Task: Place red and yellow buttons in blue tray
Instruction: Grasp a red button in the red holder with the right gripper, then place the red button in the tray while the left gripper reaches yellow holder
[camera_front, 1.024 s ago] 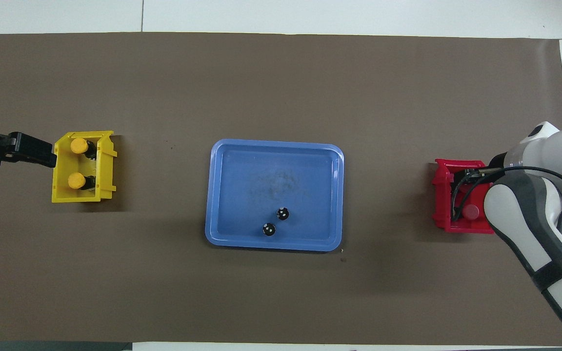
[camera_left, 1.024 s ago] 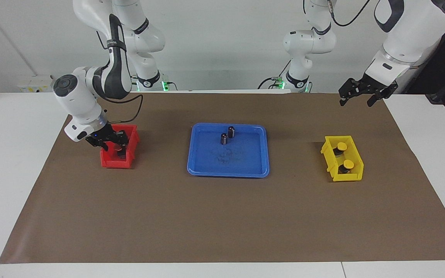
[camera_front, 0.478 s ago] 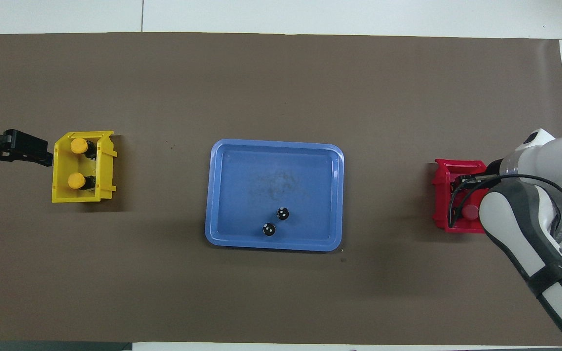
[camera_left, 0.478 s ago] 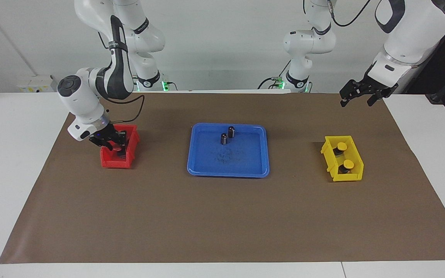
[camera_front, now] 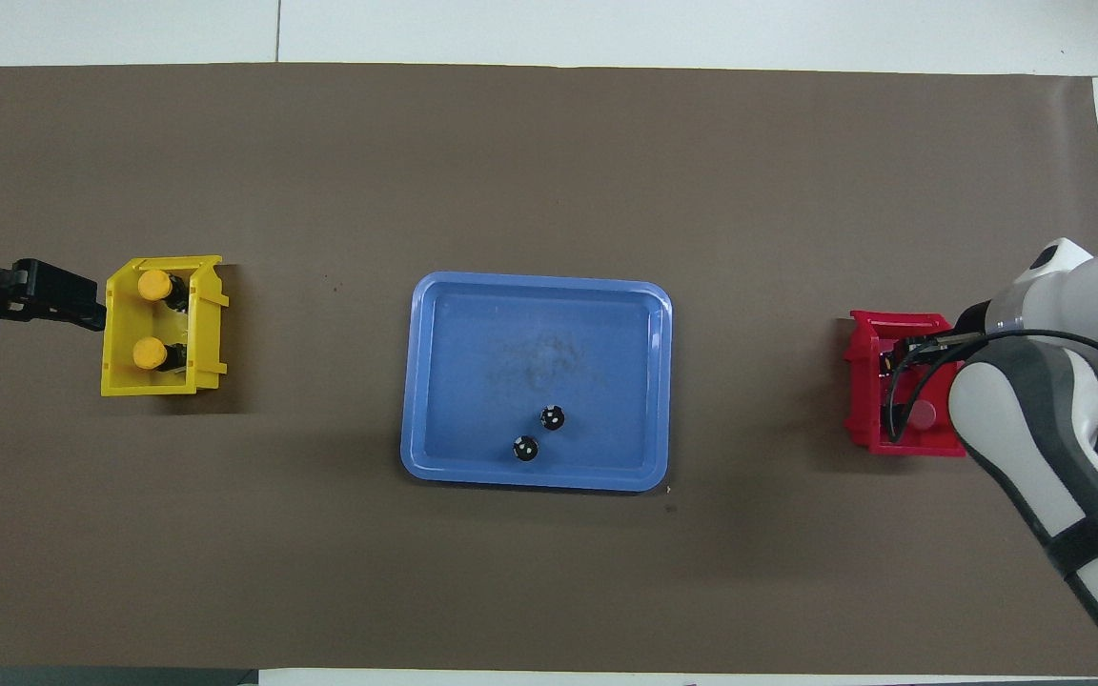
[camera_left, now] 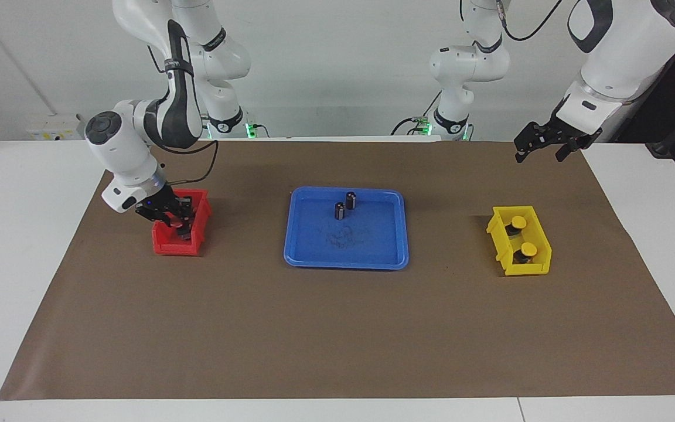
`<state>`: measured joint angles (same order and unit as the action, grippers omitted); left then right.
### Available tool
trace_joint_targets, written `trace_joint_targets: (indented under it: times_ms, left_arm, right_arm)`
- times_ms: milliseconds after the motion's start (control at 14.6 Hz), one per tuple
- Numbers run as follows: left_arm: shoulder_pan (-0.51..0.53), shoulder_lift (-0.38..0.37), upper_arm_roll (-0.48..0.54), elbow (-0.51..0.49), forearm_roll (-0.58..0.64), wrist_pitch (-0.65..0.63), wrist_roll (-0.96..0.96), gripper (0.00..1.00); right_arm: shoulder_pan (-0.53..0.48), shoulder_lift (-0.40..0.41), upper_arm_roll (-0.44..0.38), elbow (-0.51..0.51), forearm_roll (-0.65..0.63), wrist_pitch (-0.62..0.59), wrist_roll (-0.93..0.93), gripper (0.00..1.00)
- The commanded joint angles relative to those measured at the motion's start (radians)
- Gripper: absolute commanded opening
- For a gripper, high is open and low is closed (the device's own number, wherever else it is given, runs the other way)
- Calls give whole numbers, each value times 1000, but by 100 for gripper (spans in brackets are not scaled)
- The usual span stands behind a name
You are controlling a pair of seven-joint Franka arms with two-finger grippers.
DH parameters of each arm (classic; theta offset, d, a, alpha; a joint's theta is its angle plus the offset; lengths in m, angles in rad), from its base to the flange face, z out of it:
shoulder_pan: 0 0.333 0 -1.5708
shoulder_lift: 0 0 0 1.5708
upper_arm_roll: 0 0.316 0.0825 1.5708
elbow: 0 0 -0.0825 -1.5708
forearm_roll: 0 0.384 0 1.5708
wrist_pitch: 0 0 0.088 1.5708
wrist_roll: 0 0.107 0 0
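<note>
The right hand [camera_left: 178, 221] is down inside the red bin [camera_left: 164, 245] with its fingers pressed together on a red button [camera_left: 181, 224], so the step in hand looks like picking the 1st red button; next it needs a straight lift clear of the bin wall and a carry to the blue tray [camera_left: 314, 258]. The other red button [camera_front: 921, 413] sits in the same bin beside that hand. The 2 yellow buttons [camera_left: 518, 222] stand in the yellow bin [camera_left: 528, 270], over which the waiting left hand [camera_left: 539, 146] hangs spread.

White arms [camera_left: 138, 146], grey joint bands, black cables, black fingers [camera_left: 564, 153].
</note>
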<state>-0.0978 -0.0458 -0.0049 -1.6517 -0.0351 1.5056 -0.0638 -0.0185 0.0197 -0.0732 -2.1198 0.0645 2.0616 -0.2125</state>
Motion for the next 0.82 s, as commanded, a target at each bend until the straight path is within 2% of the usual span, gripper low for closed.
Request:
trace_joint_targets:
  times_ms: [0, 137, 273, 341, 478, 683, 751]
  left_arm:
    - [7, -48, 3, -80, -5, 71, 1, 100]
    - [50, -46, 3, -167, 12, 227, 38, 100]
    - [87, -8, 3, -244, 15, 390, 62, 97]
    - [99, 19, 3, -252, 15, 433, 62, 92]
    - [92, 99, 3, -250, 35, 508, 62, 80]
    - [93, 167, 3, -252, 43, 580, 64, 69]
    - [90, 178, 3, -263, 43, 609, 62, 68]
  right_arm:
    - [35, 110, 4, 335, 0, -272, -2, 12]
    - [139, 170, 4, 492, -2, -372, 162, 12]
    - [266, 201, 4, 552, 1, -367, 343, 12]
    - [322, 209, 6, 554, 9, -338, 458, 13]
    - [489, 238, 9, 538, 3, -205, 711, 13]
    - [630, 354, 7, 561, -21, -111, 893, 13]
    - [652, 367, 9, 549, -43, -69, 907, 13]
